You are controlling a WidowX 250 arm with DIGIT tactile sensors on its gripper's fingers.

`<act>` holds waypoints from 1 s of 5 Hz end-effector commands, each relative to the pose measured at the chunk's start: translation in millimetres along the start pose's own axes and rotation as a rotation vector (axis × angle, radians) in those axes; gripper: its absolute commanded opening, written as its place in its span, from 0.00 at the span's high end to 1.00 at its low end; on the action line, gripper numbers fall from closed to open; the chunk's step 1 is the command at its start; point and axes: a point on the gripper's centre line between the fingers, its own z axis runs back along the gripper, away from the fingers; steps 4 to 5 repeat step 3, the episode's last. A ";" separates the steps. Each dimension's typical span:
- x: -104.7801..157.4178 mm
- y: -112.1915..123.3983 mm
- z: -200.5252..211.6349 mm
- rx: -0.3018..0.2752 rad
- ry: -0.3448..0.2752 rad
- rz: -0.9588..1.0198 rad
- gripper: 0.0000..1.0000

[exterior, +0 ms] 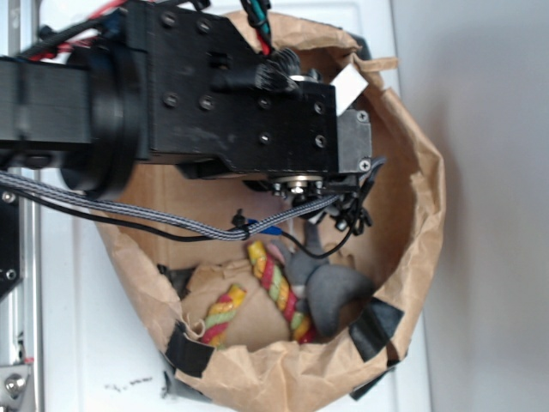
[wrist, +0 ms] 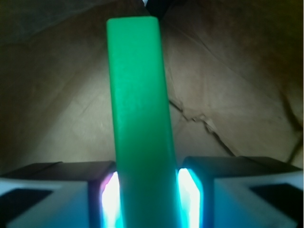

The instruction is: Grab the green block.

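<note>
So your green block (wrist: 140,118) sits dead centre between the gripper (wrist: 147,199) pads, long axis running straight out from the wrist toward the far wall of the paper bag (wrist: 228,95) — the jaws look clamped on its near end, pads tight on both sides. From outside, the arm hides the block — only the braided rope (exterior: 279,287) and grey plush toy (exterior: 330,287) show, lying by the bag's torn near rim.

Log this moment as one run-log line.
stage: grasp | target: green block between jaws of gripper, pads at both sides | site: inside brown paper bag | nearby: braided rope, grey plush toy untouched
</note>
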 end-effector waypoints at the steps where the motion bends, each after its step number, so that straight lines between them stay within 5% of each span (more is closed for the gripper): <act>1: 13.7 27.9 84.2 -0.111 -0.002 -0.117 1.00; 3: 10.8 44.4 115.2 -0.181 0.003 -0.263 1.00; 5: 10.8 44.4 115.2 -0.181 0.003 -0.263 1.00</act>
